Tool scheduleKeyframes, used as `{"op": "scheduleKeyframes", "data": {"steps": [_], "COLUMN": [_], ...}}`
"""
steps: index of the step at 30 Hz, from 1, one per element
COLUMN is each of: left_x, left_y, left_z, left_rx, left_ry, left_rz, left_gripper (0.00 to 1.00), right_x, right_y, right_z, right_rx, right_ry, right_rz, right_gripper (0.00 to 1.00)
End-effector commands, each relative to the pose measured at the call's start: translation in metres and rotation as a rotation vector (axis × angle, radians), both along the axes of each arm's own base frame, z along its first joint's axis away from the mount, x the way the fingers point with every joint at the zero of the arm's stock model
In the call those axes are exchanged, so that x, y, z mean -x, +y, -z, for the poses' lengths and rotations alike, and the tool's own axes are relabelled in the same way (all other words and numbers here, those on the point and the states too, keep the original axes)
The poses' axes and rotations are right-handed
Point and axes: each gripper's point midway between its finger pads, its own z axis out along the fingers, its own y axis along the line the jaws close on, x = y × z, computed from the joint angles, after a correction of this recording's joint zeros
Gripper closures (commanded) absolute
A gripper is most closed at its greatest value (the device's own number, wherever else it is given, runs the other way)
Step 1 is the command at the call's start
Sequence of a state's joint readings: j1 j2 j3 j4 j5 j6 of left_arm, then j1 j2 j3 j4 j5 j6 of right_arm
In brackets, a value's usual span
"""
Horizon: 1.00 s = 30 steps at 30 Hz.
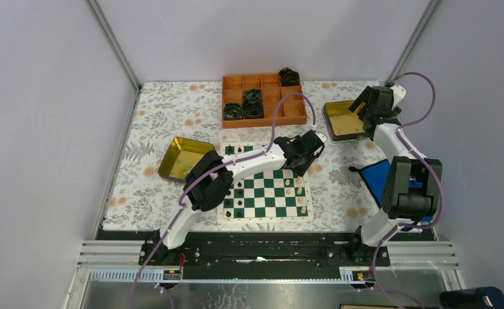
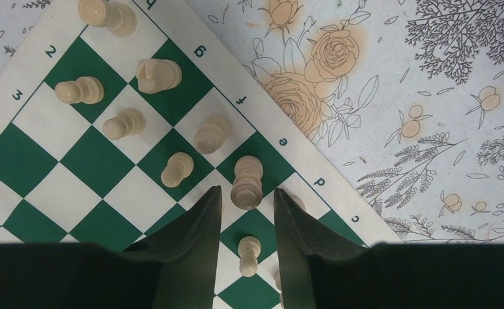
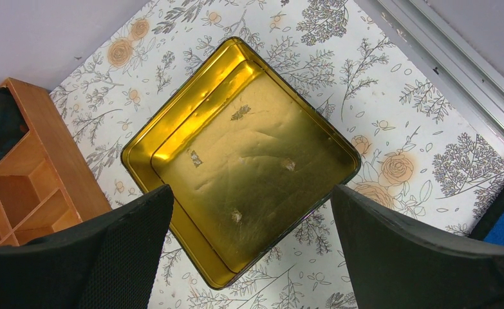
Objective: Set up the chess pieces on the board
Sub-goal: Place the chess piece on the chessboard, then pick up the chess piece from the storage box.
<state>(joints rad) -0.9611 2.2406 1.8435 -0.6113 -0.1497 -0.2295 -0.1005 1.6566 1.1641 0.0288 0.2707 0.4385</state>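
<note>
The green and white board [image 1: 265, 193] lies at the table's near middle. Several cream pieces [image 1: 300, 193] stand along its right side and a few black pieces [image 1: 231, 206] along its left. My left gripper [image 1: 298, 169] hangs over the board's far right corner. In the left wrist view it [image 2: 247, 190] is open, with a tall cream piece [image 2: 247, 180] standing at its tips and a gap on each side. A cream pawn [image 2: 249, 254] stands below, between the fingers [image 2: 201, 225]. My right gripper [image 3: 250, 190] is open and empty above an empty yellow-lined tin [image 3: 249, 154].
An orange compartment tray [image 1: 265, 100] holding black coiled rolls [image 1: 253, 103] stands at the back. A second yellow-lined tin [image 1: 181, 158] sits left of the board. A blue cloth [image 1: 374, 175] lies at the right. The right tin [image 1: 342, 119] is at the back right.
</note>
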Motion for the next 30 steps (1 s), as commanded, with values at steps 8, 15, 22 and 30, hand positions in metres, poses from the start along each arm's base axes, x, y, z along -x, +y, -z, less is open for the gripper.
{"op": "scheduleKeyframes", "data": {"steps": [8,15,22,30], "left_x": [-0.013,-0.020,-0.032,-0.049], "left_y": [-0.004,0.001,0.069,0.217], "left_z": [-0.020,-0.086,-0.167,-0.135], "left_rx": [0.043,0.111,0.171,0.109], "left_ry": [-0.061,-0.143,-0.295,-0.209], "left_rz": [-0.023,-0.072,-0.327,-0.768], "left_gripper": [0.55,0.51,0.39,0.40], "right_x": [-0.013,-0.014,-0.009,0.000], "right_y": [-0.004,-0.005,-0.004,-0.001], "right_z": [-0.034,-0.037,-0.037,-0.035], "right_rx": [0.019,0.025,0.030,0.030], "right_ry": [-0.087,-0.091,-0.093,-0.091], "right_rz": [0.001,-0.003,-0.009,-0.018], "right_gripper": [0.00,0.00,0.00,0.00]}}
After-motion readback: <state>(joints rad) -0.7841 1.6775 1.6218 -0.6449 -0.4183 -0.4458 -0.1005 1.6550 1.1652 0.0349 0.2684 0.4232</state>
